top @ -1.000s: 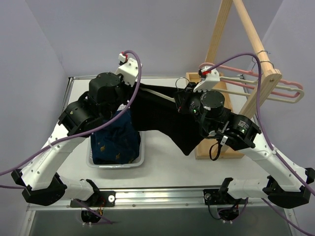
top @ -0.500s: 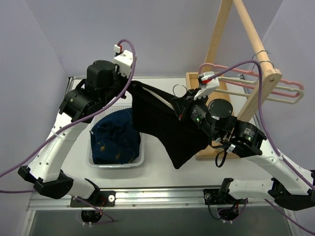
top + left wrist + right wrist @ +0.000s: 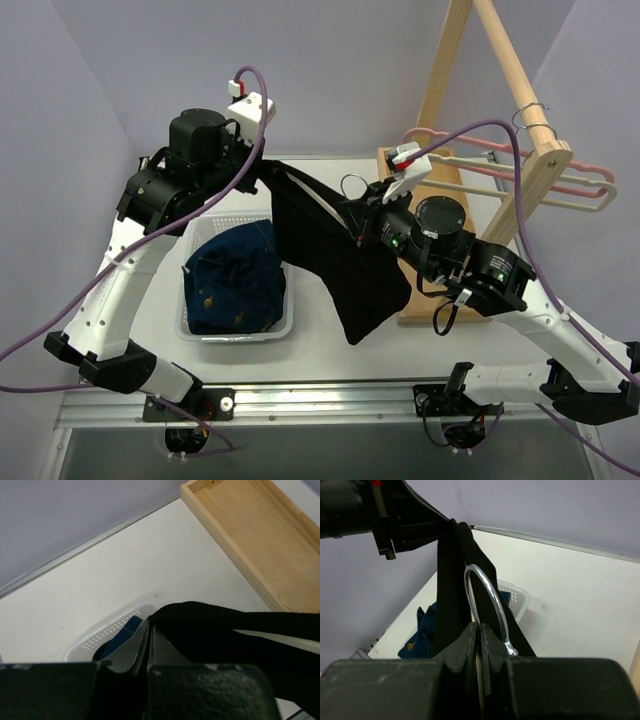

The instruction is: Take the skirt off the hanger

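While the skirt (image 3: 340, 260) hung above the worktop (image 3: 330, 362), the left pincer (image 3: 149, 645) clenched its fabric and the right pincer (image 3: 479, 632) clenched the hanger (image 3: 275, 639).

Right hand (image 3: 479, 647) pinched on the hanger (image 3: 487, 605)
Its wire hook arches up from the closed fingers against the black skirt (image 3: 451, 580), which runs up to the left hand (image 3: 395, 522); a basket (image 3: 520, 600) of denim (image 3: 420, 635) sits on the counter (image 3: 570, 595).

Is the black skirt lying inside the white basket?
No, the skirt hangs in the air between the arms; the basket holds a blue garment.
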`<state>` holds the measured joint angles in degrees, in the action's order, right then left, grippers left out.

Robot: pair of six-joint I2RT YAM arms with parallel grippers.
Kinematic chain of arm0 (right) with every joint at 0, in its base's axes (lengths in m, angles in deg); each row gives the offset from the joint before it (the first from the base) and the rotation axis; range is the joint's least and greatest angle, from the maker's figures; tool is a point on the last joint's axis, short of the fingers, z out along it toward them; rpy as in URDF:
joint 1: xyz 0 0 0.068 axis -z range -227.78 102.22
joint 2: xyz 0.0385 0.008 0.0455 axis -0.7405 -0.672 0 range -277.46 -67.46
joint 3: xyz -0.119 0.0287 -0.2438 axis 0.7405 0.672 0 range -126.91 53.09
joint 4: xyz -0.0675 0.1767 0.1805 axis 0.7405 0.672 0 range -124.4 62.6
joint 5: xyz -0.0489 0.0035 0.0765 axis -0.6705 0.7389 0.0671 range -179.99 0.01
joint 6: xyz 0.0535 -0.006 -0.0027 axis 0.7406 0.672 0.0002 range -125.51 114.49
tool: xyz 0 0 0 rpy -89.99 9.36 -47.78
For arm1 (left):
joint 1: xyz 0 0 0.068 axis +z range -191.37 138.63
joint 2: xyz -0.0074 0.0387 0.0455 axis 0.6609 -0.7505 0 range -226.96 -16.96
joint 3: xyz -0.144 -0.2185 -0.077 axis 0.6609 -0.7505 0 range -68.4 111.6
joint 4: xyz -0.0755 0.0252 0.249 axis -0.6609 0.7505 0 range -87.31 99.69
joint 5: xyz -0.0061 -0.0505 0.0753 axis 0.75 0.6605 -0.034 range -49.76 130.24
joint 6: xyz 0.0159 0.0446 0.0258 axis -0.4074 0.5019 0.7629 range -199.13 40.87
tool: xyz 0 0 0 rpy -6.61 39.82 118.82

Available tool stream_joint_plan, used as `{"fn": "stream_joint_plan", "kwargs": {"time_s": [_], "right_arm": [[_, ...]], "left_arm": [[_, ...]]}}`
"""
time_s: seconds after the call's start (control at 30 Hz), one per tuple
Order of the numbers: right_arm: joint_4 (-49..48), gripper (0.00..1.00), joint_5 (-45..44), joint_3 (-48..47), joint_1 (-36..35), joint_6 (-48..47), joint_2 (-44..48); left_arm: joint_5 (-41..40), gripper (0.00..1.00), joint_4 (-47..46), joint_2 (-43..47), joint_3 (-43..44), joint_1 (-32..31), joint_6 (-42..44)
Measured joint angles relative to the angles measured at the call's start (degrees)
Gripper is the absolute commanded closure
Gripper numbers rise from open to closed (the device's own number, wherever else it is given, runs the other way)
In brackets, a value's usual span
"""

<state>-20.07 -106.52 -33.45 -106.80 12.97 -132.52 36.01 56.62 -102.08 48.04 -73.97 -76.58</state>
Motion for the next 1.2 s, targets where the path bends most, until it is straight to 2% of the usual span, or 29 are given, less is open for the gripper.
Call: {"fn": "stream_joint_plan", "kwargs": {"time_s": [0.3, 0.5, 0.63, 0.87, 1.2], "right_arm": [[0.55, 1.00, 1.86, -1.75, -0.42, -0.74, -5.51], [0.02, 1.00, 1.40, -1.75, -2.78, -1.60, -5.03], [0.11, 1.00, -0.11, -1.73, -3.76, -2.21, -3.28], [3.63, 1.00, -4.07, -1.66, -4.09, -2.38, 0.72], [3.17, 1.00, -5.62, -0.63, -4.09, -2.58, 4.31]], "left_arm": [[3.85, 0.98, 0.44, -2.01, 7.96, 0.81, -3.98], [2.99, 0.98, 5.64, -6.86, 14.01, 0.83, -3.85], [3.23, 0.98, 7.17, -8.26, 11.87, 0.81, -3.87], [5.22, 0.98, 6.71, -4.24, 4.72, 0.52, -4.07], [9.27, 0.98, 6.75, -3.52, 3.98, 1.09, -3.76]]}}
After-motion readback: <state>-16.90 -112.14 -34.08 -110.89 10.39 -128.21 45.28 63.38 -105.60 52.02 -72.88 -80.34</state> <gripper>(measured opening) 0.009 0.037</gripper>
